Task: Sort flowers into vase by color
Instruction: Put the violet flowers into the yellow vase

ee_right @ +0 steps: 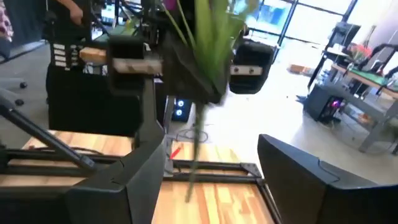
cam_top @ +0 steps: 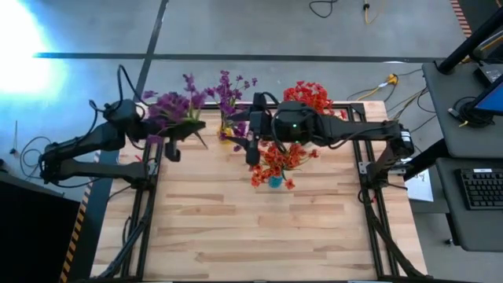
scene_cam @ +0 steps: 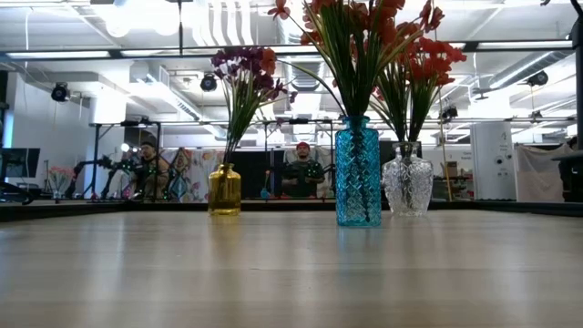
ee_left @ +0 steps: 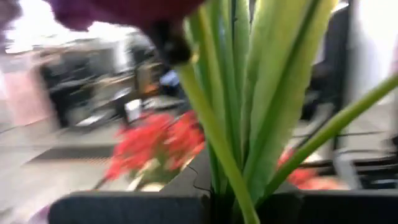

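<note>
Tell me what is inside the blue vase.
The blue vase holds red flowers on green stems, fanning above its neck. The patterned glass hides the stem ends inside. From above, blossoms cover its mouth.

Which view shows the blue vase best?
The low view: the blue vase stands fully visible between the yellow vase and the clear vase, red flowers rising from it. The high view shows only a sliver under blossoms; wrist views show none.
</note>
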Robot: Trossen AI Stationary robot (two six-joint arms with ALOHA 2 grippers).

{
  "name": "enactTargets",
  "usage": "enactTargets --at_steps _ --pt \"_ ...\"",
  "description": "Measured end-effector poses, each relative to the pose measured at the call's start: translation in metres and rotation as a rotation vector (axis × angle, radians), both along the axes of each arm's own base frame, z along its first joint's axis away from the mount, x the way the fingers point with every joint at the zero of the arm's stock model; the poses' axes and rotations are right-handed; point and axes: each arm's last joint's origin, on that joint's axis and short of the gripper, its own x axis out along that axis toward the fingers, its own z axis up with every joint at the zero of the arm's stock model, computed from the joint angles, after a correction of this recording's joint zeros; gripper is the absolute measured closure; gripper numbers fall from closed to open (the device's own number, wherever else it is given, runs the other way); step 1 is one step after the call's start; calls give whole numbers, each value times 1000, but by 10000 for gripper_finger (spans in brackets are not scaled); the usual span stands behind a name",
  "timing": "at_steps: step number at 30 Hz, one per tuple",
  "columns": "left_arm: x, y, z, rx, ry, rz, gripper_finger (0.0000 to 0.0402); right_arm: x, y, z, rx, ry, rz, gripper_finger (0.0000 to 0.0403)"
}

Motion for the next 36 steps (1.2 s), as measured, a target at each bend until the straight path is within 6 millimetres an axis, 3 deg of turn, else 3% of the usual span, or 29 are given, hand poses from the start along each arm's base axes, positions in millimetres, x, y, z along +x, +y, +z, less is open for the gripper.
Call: enactTargets --at_steps 12,25,36 --pt "18 20 -88 84 4 152 401 -17 1 0 31 119 0 158" --pt "18 70 -122 46 -87 201 402 -46 1 20 14 120 3 154" --pt "26 99 -136 51 -122 268 401 -47 1 17 -45 153 12 159"
